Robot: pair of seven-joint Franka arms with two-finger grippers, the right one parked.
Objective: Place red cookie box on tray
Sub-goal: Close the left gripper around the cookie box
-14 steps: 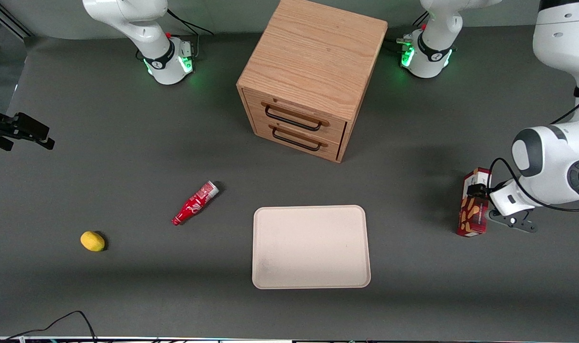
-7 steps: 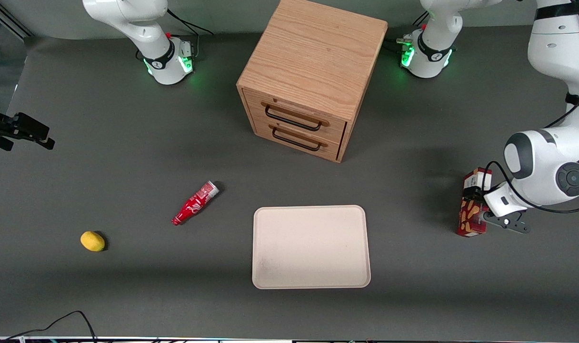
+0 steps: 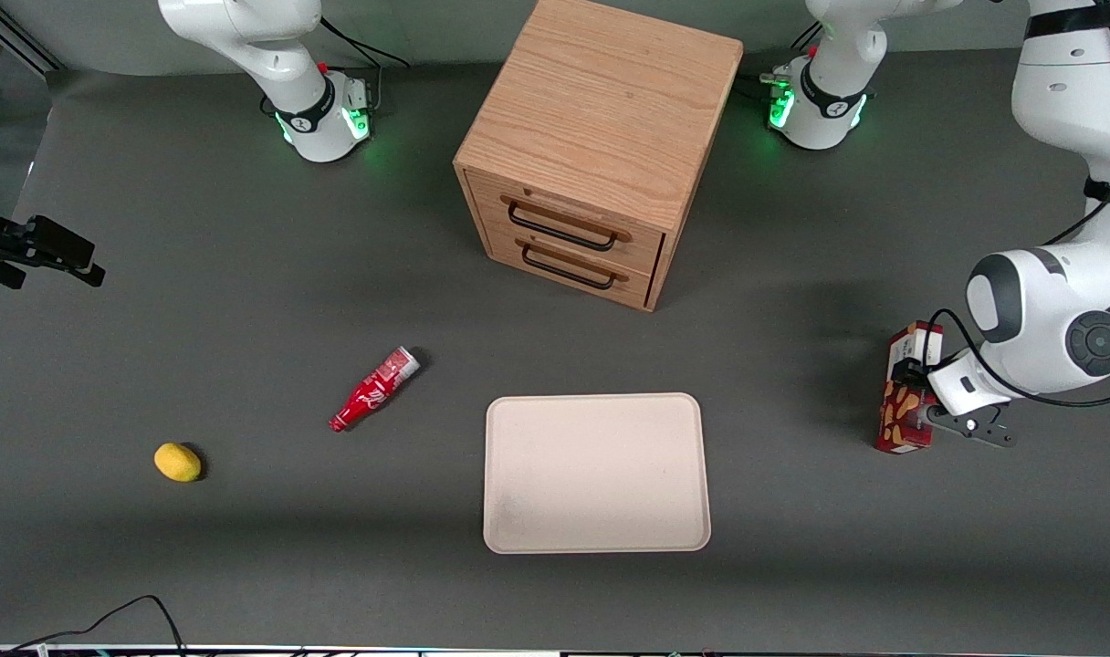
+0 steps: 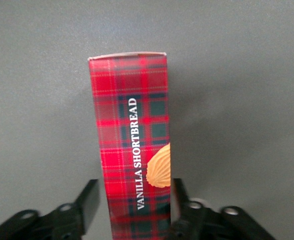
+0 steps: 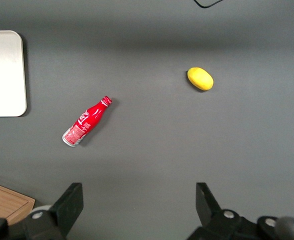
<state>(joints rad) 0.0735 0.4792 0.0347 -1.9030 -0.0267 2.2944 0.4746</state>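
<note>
The red cookie box [image 3: 901,427], dark red plaid with cookie pictures, lies on the table toward the working arm's end, well apart from the tray. The cream-beige tray [image 3: 596,473] lies flat near the table's middle and holds nothing; its corner also shows in the right wrist view [image 5: 4,75]. My left gripper [image 3: 916,391] is down at the box, open, with one finger on each long side. In the left wrist view the box [image 4: 132,115] runs between the fingers of the gripper [image 4: 135,200]; one finger touches the box, the other stands a small gap off.
A wooden two-drawer cabinet [image 3: 591,155] stands farther from the front camera than the tray. A small red soda bottle [image 3: 373,390] and a yellow lemon [image 3: 178,462] lie toward the parked arm's end.
The left arm shifted a little toward the box and settled around it; over the last half second it has hardly moved. The box and tray have not moved.
</note>
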